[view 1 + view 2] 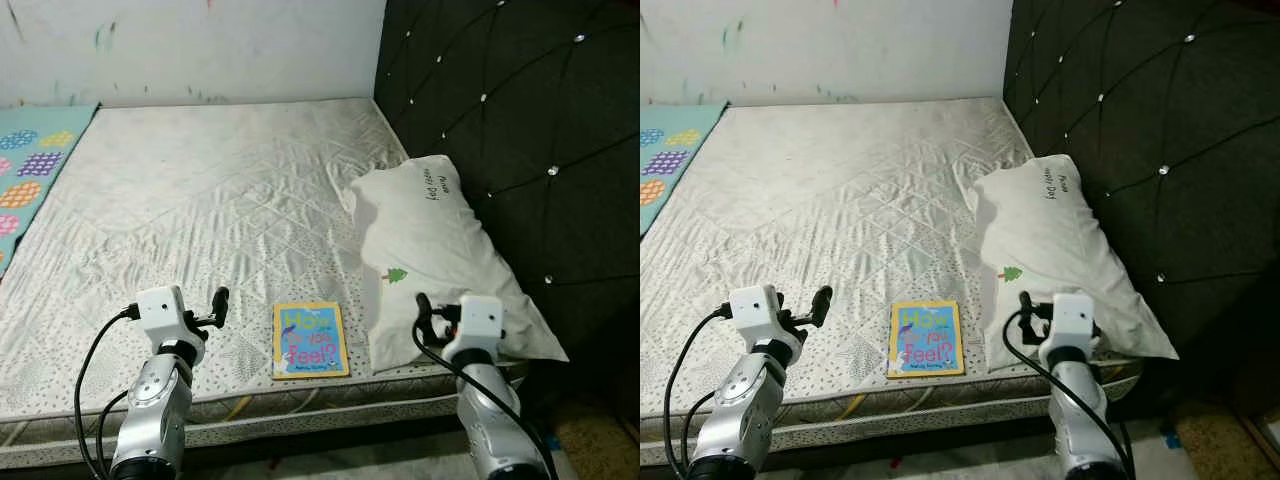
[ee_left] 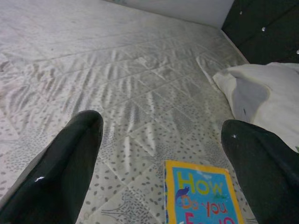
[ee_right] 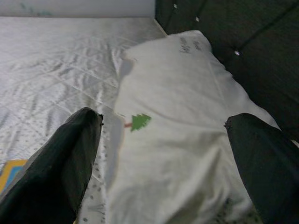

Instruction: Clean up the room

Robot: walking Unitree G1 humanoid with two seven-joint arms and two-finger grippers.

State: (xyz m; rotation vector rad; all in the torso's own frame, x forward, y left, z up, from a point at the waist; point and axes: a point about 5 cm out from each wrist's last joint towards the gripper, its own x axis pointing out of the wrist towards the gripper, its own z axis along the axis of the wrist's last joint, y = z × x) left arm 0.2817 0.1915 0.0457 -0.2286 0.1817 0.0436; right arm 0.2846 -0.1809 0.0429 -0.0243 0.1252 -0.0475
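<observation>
**Thin book at the near edge of the bed, both grippers spread and empty**

The children's book (image 1: 310, 340) lies flat on the mattress (image 1: 200, 200) close to its near edge, cover up, between the two arms and just left of the pillow (image 1: 440, 260). It looks like a slim, stiff board or paperback book: light, rigid enough to keep its shape, with a glossy cover that may slip. Lying flush on soft quilting, it offers no gap beneath, so my judgement is that the best hold is across the near short edge or a long side, pressing into the mattress to get a finger under it.

The pillow is soft and bulky, lying against the dark tufted headboard (image 1: 520, 120) on the right; it would sag if pinched at one corner.

The left gripper (image 1: 205, 310) hovers over the mattress left of the book, jaws released. The right gripper (image 1: 432, 315) hangs above the pillow's near end, jaws likewise spread, holding nothing.

The head views show a patterned mat (image 1: 25, 170) at far left. The left wrist view brings the book's title close; the right wrist view gives the pillow's small green tree print (image 3: 140, 122) and only a corner of the book.
</observation>
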